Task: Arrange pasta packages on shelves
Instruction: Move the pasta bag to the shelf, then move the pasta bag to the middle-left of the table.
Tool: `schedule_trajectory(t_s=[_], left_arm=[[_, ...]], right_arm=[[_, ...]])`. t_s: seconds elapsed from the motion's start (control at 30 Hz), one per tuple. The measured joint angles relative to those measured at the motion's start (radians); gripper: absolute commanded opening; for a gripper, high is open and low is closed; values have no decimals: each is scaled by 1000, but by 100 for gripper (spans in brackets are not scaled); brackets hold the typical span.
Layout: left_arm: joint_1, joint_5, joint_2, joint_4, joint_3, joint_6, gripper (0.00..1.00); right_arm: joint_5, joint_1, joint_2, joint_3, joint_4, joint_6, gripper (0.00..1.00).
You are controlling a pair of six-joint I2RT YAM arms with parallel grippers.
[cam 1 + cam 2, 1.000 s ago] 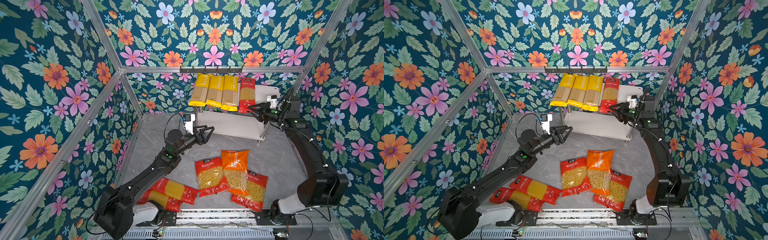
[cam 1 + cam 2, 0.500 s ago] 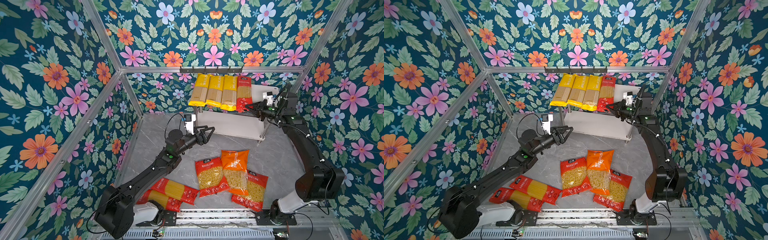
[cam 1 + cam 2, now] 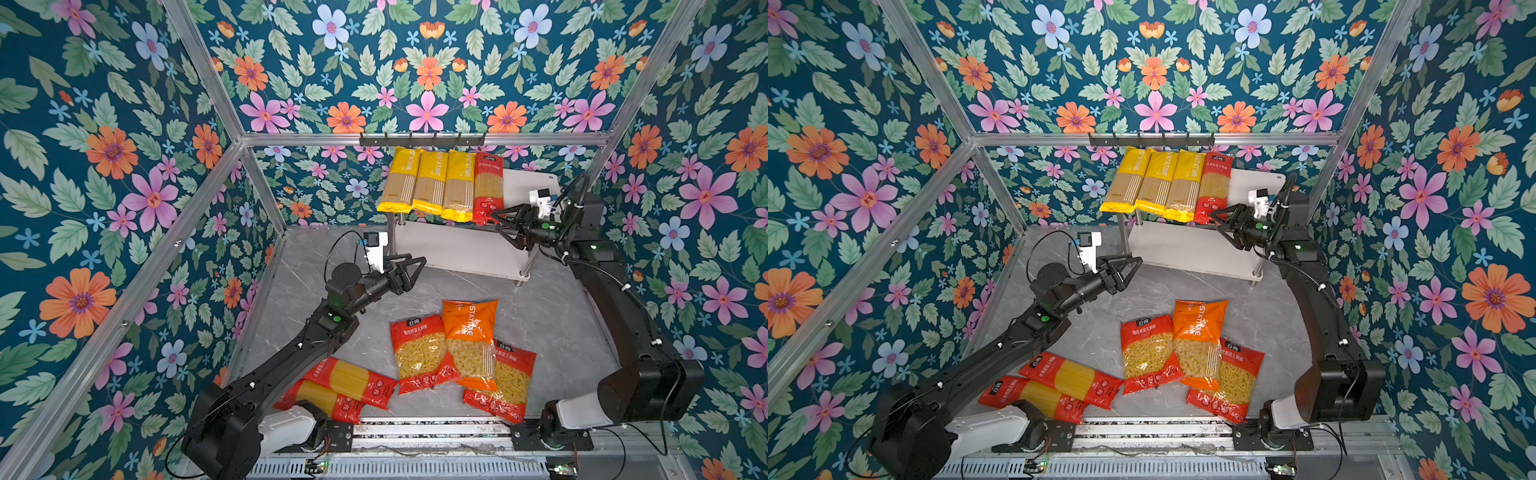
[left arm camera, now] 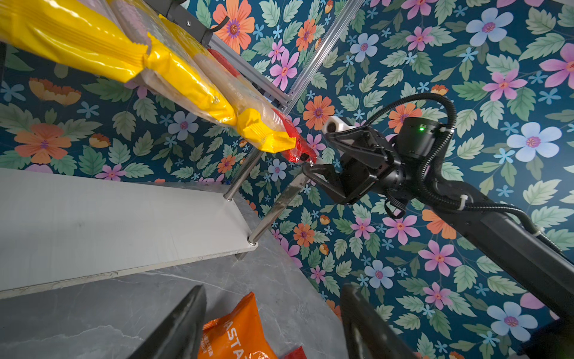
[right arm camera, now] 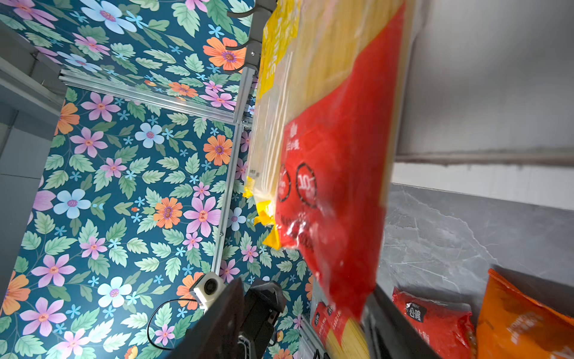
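The shelves [image 3: 457, 253] [image 3: 1187, 249] stand at the back of the table. On the top board lie three yellow spaghetti pasta packages [image 3: 432, 180] [image 3: 1158, 178] [image 4: 186, 77] and one red spaghetti pack [image 3: 487, 187] [image 3: 1214, 187] [image 5: 335, 155], side by side. My right gripper [image 3: 496, 226] [image 3: 1219, 226] [image 4: 315, 149] [image 5: 304, 292] is open at the red pack's near end, which hangs between its spread jaws. My left gripper [image 3: 419, 266] [image 3: 1133, 268] [image 4: 273, 290] hovers open and empty left of the lower board.
On the grey table lie two red spaghetti packs [image 3: 351, 378] [image 3: 320, 401], two red short-pasta bags [image 3: 422, 353] [image 3: 505, 382] and an orange bag [image 3: 471, 336] [image 4: 236, 329] overlapping them. A black hook rail [image 3: 422, 140] runs above the shelves. The right part of the top board [image 3: 530, 183] is bare.
The right gripper slid the red spaghetti pack left against the yellow packs, then opened and let it go. The left arm has not moved.
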Motion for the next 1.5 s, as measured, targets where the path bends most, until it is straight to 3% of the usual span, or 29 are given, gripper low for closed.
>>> schedule_trajectory(t_s=[0.27,0.37,0.57,0.77,0.93,1.1,1.33,1.5], left_arm=[[2,-78,-80,-128,-38,42,71],[7,-151,-101,-227,-34,58,70],[19,-330,-129,-461,-61,63,70],[78,-485,-195,-673,-167,-21,71],[165,-555,-272,-777,-233,-78,72],[209,-628,-304,-846,-244,-110,73],[257,-715,-340,-918,-215,-115,73],[275,-748,-343,-949,-158,-101,73]], right_arm=[[73,45,-153,-163,-77,-61,62],[143,140,-215,-242,-103,-102,60],[330,459,-208,-376,-115,-177,51],[475,761,-5,-376,-100,-260,48],[512,967,251,-236,-107,-368,49],[497,1052,469,-93,-174,-450,61],[498,1126,608,61,-266,-562,81],[544,1170,699,144,-323,-623,82]])
